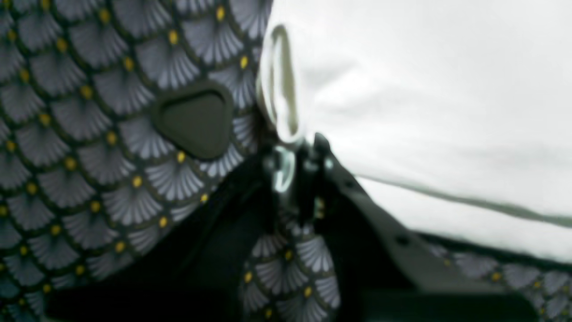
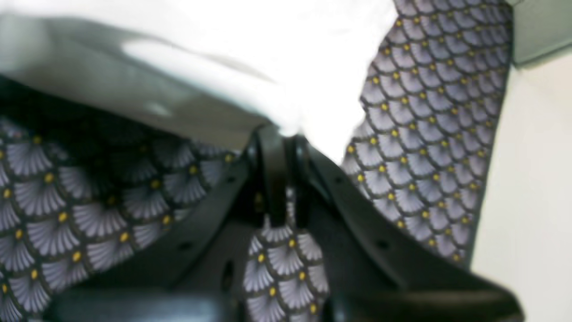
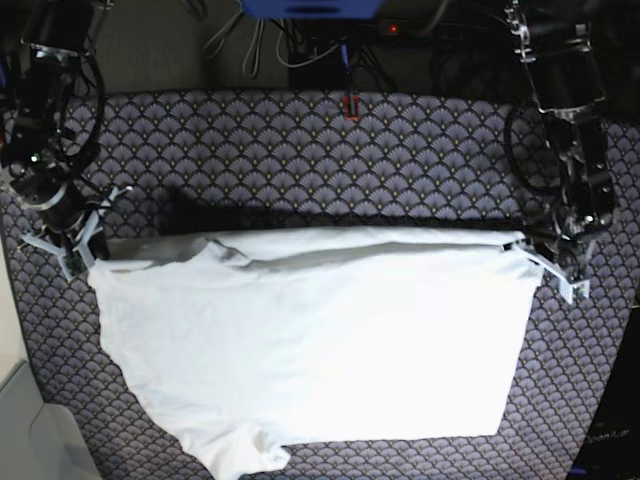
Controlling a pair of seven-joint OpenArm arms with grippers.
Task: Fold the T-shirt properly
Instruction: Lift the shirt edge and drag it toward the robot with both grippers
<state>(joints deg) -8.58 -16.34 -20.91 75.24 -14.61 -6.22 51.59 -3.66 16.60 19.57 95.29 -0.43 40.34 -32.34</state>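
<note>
Scalloped cloth (image 3: 300, 150) underneath, left tool (image 3: 522, 246) and right tool (image 3: 92, 250) each pinching T-shirt (image 3: 320, 340) corners

Both wrist views are soft and blurred, the white T-shirt (image 1: 424, 89) glaring; the base view is sharper.

T-shirt (image 3: 320, 340) on patterned cloth (image 3: 300, 150), between both grippers.

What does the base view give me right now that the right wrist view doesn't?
Only the base view shows the whole T-shirt, its far edge stretched between the left gripper and right gripper, with a sleeve hanging near the front. Only the right wrist view shows the jaws shut on a pinch of white cloth, and pale floor beyond the patterned cloth. Both show the T-shirt over that patterned cloth.
</note>
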